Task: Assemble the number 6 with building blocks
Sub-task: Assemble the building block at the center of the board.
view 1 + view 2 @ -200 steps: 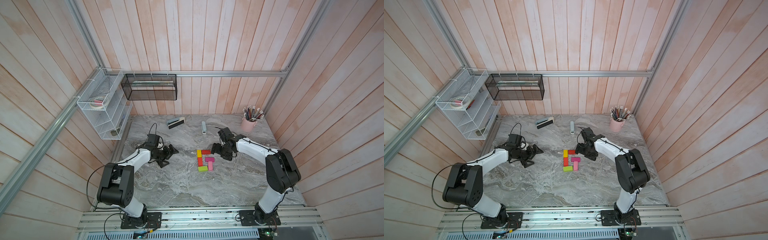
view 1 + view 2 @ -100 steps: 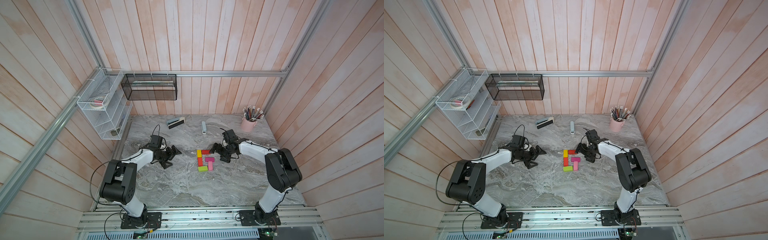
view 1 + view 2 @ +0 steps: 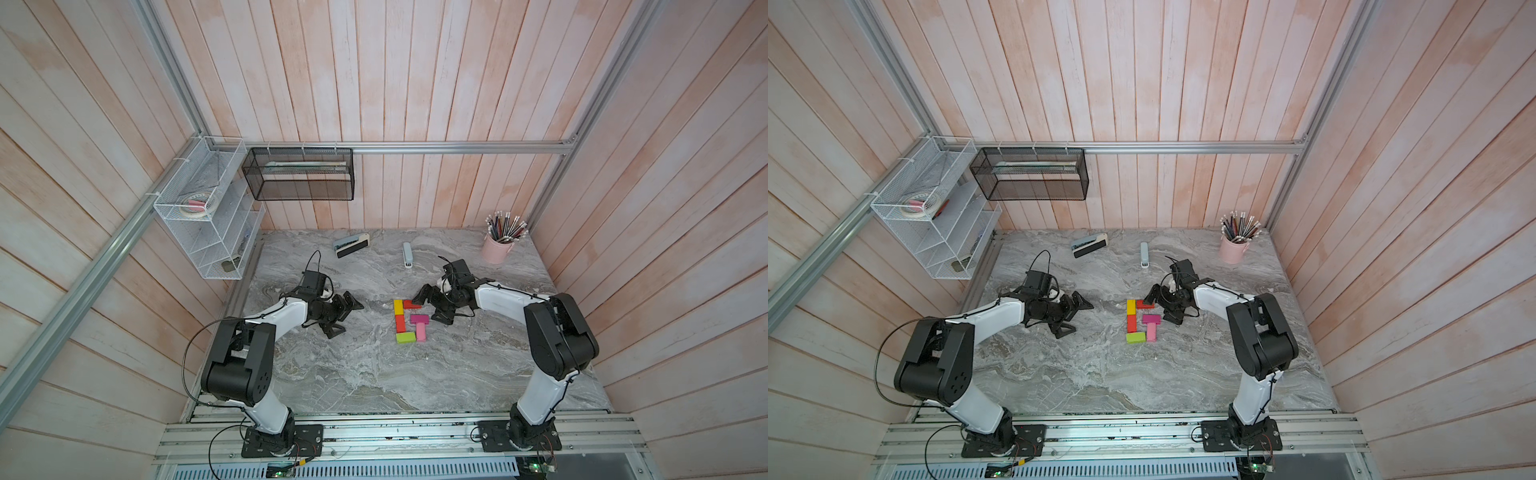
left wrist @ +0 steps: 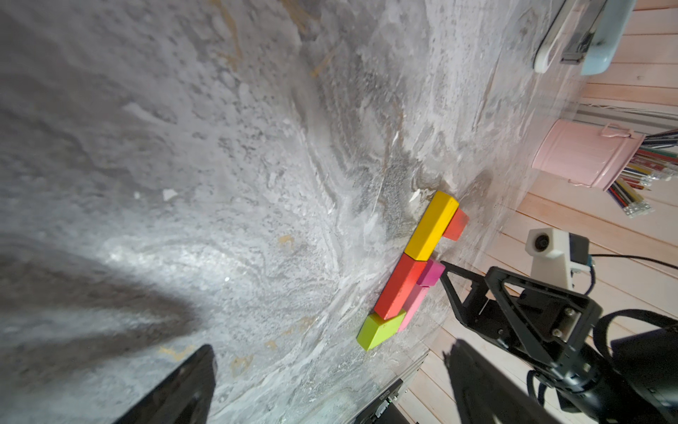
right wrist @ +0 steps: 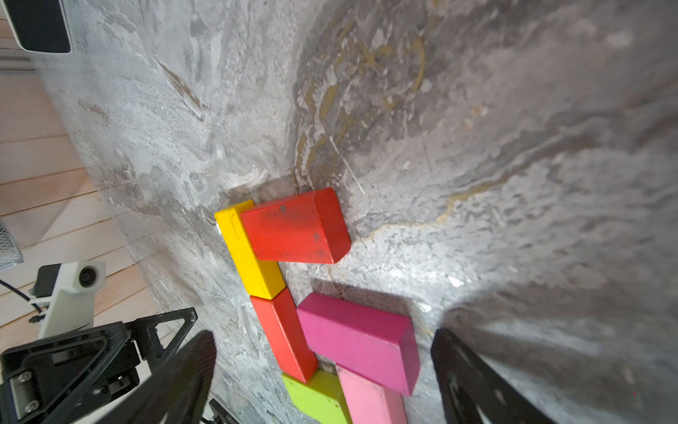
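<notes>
The building blocks lie flat and joined on the marble table in both top views. A yellow block [image 3: 398, 306] and a red block [image 3: 400, 323] form a column. A second red block [image 3: 412, 304] juts right at the top. Below it lie a magenta block [image 3: 419, 319], a light pink block [image 3: 421, 331] and a lime green block [image 3: 406, 337]. My right gripper [image 3: 430, 305] is open just right of them, and in the right wrist view the magenta block [image 5: 357, 341] lies between its fingers [image 5: 176, 378], untouched. My left gripper [image 3: 347, 318] is open and empty, left of the blocks.
A grey-white stapler [image 3: 407, 255] and a blue-white device [image 3: 351, 245] lie near the back wall. A pink pencil cup [image 3: 497, 249] stands at the back right. A white wire rack [image 3: 208, 216] and a black mesh basket [image 3: 299, 174] hang on the walls.
The left gripper has edged right toward the blocks. The right gripper has opened slightly wider and shifted left toward the blocks. The blocks have not moved.
</notes>
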Action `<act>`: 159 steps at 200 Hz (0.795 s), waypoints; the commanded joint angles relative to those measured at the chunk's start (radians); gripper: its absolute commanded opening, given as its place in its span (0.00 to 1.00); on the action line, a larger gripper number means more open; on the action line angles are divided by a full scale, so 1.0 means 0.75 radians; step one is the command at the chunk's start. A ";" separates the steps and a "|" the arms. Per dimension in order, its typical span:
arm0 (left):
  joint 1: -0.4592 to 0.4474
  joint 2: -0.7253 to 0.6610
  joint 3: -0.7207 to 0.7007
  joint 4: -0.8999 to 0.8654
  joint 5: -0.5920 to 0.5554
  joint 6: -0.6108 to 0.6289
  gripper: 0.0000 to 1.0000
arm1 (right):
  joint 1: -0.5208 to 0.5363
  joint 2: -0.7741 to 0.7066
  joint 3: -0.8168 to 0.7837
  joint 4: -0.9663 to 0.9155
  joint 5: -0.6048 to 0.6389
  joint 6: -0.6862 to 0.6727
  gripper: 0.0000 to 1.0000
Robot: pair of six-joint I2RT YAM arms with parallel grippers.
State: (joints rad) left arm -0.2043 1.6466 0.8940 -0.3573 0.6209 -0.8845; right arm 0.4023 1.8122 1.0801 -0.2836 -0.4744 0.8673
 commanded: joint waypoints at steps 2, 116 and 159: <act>-0.008 0.012 0.033 0.022 -0.003 0.001 1.00 | -0.006 0.023 0.010 0.014 -0.040 0.005 0.95; -0.009 0.008 0.026 0.021 -0.009 0.009 1.00 | 0.008 0.042 0.002 0.097 -0.134 0.022 0.95; -0.010 0.005 0.017 0.020 -0.013 0.013 1.00 | 0.022 0.048 0.001 0.103 -0.153 0.025 0.95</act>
State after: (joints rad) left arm -0.2062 1.6478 0.8940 -0.3508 0.6209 -0.8837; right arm 0.4072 1.8332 1.0801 -0.2150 -0.5671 0.8757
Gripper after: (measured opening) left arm 0.998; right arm 0.948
